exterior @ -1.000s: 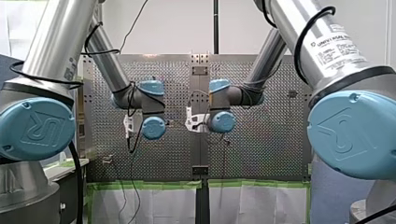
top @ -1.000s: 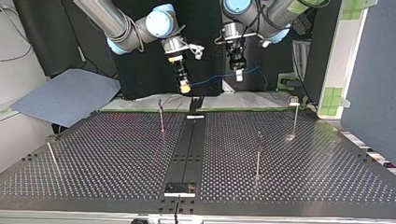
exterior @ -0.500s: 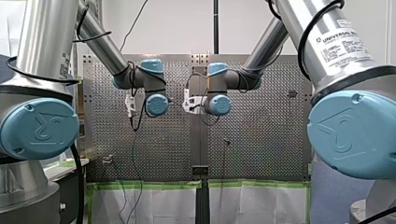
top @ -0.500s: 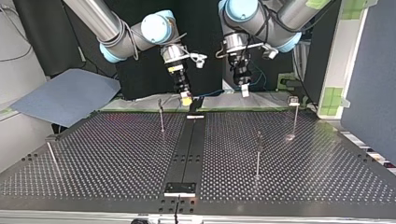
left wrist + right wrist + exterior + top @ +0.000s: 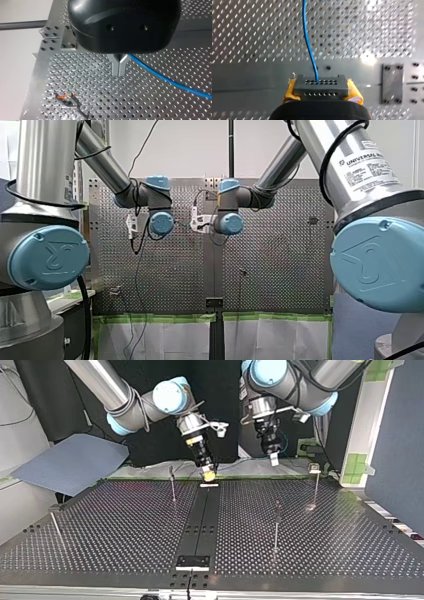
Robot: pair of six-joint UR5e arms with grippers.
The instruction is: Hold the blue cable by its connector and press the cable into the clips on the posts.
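- Right wrist view: my right pincer (image 5: 322, 93) is clamped by its yellow pads on the dark connector (image 5: 321, 86). The blue cable (image 5: 309, 40) leaves the connector's face straight ahead, away from the pincer, over the perforated counter (image 5: 249, 30).
- Left wrist view: my left pincer (image 5: 120, 72) has its metal fingers brought together at the tips. The cable comes out of the notch just above those tips and trails off to one side, low over the counter. It looks enclosed there, but I cannot tell whether it is nipped hard or free to slide.
- Top view: by that reading the cable's long axis lies along the counter's far edge, from my right pincer at the middle to my left pincer further to the view's right. The span itself is too faint to trace.
- The coming move turns on the middle post, at the view's right, in front of my left pincer. Both pincers are carrying the cable toward that post before any pressing. My left arm is the nearer one.
- Two posts, the middle post (image 5: 276, 527) and the corner post (image 5: 315, 487), stand well apart at the view's right, on my left arm's side.
- The counter is bare metal with a dark strip (image 5: 202, 515) down its middle. The posts are slender, so a sideways nudge from a pincer could bend one.
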